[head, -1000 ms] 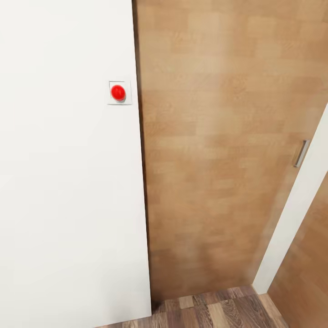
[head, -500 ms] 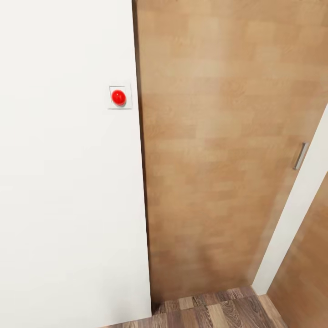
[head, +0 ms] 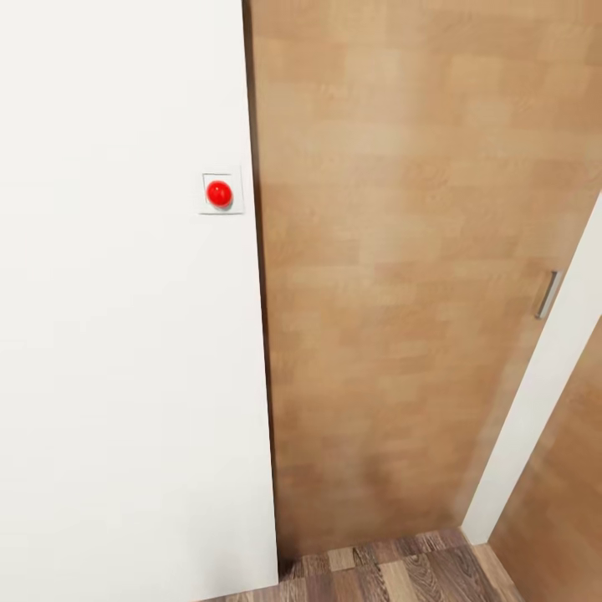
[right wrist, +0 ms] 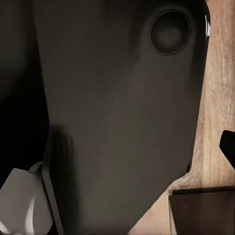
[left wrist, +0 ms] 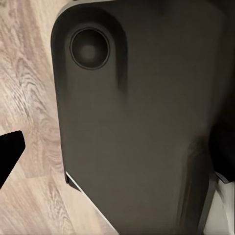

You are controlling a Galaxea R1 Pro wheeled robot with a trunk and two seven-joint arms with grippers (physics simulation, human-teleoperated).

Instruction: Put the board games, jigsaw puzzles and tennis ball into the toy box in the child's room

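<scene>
The head view faces a white wall (head: 125, 376) bearing a red button (head: 219, 193) on a pale square plate, next to a wood-grain door (head: 393, 267) with a slim metal handle (head: 548, 294); plank floor (head: 393, 573) runs below. Each wrist view looks at a dark robot body panel (left wrist: 137, 122) over that floor, with one black fingertip (left wrist: 9, 152) at the edge (whether either hand is open or closed cannot be told). No toys are near the hands.

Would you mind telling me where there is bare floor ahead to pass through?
Little: a narrow strip of wood-plank floor lies below the wooden door, between the white wall and the white frame. The door looks shut.
</scene>
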